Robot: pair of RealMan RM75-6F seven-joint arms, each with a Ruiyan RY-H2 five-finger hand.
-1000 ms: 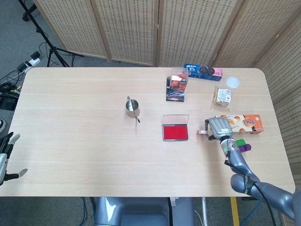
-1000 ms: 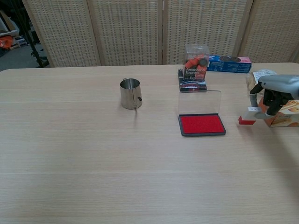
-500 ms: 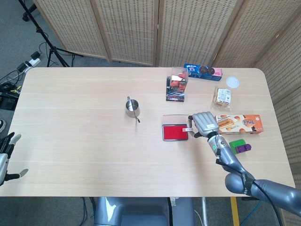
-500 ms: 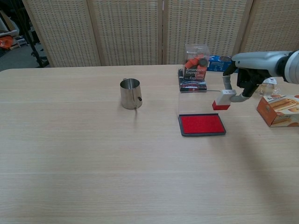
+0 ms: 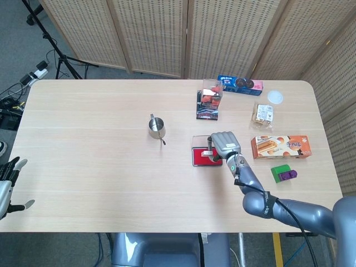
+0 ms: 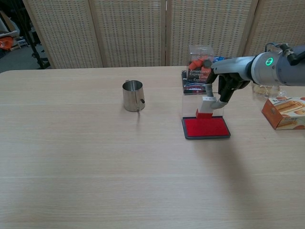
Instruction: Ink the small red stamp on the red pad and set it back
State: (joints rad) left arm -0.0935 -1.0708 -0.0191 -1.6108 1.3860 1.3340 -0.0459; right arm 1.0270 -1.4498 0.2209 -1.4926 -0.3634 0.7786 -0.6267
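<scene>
The small red stamp [image 6: 205,109], red at its base with a white top, hangs just above the red pad [image 6: 206,127]. My right hand [image 6: 226,88] holds it from above and the right. In the head view the right hand [image 5: 223,146] covers the right part of the red pad [image 5: 201,156], and the stamp [image 5: 207,153] shows at its left edge. The pad's clear lid [image 6: 204,104] stands open behind it. My left hand [image 5: 6,184] is at the far left over the table edge, holding nothing with its fingers apart.
A steel cup [image 6: 133,95] stands left of the pad. Behind the pad sits a clear box on a card pack [image 6: 198,71], with a blue biscuit pack [image 5: 240,84] further back. An orange box [image 5: 280,146], a snack bag [image 5: 263,113] and green and purple blocks [image 5: 283,173] lie to the right.
My right hand has carried the stamp leftward from beside the orange box to over the red pad and raised it a little. The left hand has not moved.
</scene>
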